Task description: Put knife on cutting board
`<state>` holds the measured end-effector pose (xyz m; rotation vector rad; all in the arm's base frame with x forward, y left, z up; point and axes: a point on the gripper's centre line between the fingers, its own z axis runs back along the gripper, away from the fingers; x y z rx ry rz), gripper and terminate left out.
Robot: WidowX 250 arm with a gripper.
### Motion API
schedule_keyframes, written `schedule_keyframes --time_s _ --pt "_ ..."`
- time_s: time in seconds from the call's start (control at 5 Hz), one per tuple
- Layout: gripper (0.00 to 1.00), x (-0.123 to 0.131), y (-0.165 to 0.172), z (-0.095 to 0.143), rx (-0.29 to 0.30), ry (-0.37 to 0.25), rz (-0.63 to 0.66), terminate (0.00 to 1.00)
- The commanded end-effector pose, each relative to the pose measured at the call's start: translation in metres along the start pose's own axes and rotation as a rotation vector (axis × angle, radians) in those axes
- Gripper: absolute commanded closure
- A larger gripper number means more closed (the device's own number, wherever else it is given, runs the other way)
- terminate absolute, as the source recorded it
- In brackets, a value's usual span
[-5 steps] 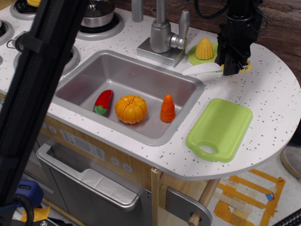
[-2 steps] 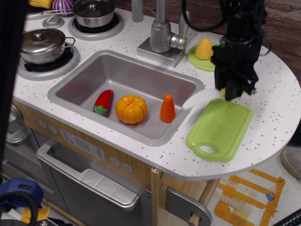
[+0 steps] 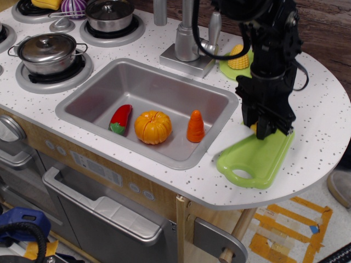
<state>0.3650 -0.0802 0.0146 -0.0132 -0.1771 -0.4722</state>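
Now, from the left: 2 lidded pots (image 3: 48,48) on the burners, then the sink (image 3: 98,87) with a pepper (image 3: 120,119), pumpkin (image 3: 153,126) and carrot (image 3: 195,126). Next, the knife (image 3: 229,138), white blade low over the desk (image 3: 323,118), yellow handle clamped in the pincer (image 3: 262,130), above the cutting board (image 3: 258,159).

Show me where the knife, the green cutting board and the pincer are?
knife (image 3: 229,138): counter view, on its white blade, left of the pincer.
cutting board (image 3: 262,159): counter view, on its bare green middle.
pincer (image 3: 265,130): counter view, between its black fingertips, above the board.
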Motion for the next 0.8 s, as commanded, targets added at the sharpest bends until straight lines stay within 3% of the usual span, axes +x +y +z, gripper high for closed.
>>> schedule_keyframes --time_s 0.0,0.4,0.6 --pt "0.0 0.0094 -0.0033 0.0226 0.007 -0.098 0.013 0.0" --pt "0.0 0.0124 -0.0042 0.0252 0.025 -0.122 -0.008 0.0" --pt "0.0 0.0124 -0.0042 0.0252 0.025 -0.122 -0.008 1.0"
